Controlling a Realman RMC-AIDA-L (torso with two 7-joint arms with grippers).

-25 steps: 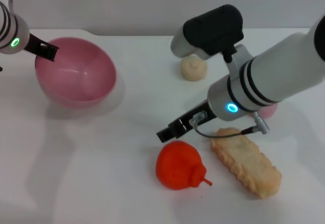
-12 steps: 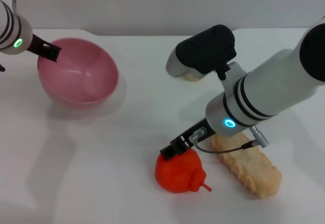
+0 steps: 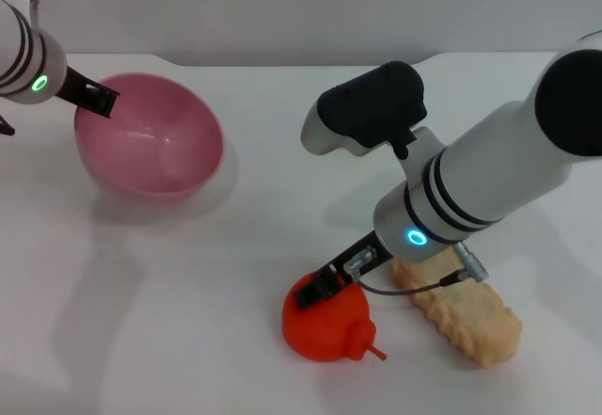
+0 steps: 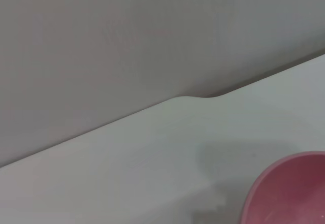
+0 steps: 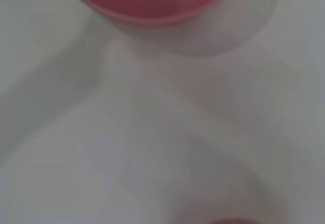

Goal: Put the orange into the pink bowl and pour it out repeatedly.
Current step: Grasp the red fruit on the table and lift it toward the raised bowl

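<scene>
Reaching down, the right gripper (image 3: 315, 292) touches the top of the bright red-orange lumpy soft toy orange (image 3: 326, 323) on the white table (image 3: 188, 283); its finger state cannot be told. The left gripper (image 3: 94, 101) clasps the rim of the glossy pink plastic bowl (image 3: 150, 148), its fingers nearly shut. A cream crinkled biscuit toy (image 3: 461, 313) lies just beside the orange.

The round pink plastic bowl (image 3: 149, 148) looks smooth and glossy, with pale highlights on its inner wall, and it is held up above a plain white counter (image 3: 188, 302) with a smooth, matt finish. The bright red-orange lumpy toy orange (image 3: 327, 325) has a soft, dull, slightly bumpy skin, while the pale tan oblong biscuit-shaped toy (image 3: 461, 311) beside it looks rough and ridged along its edges. The right arm's casing is smooth white and black plastic with a light sheen.
</scene>
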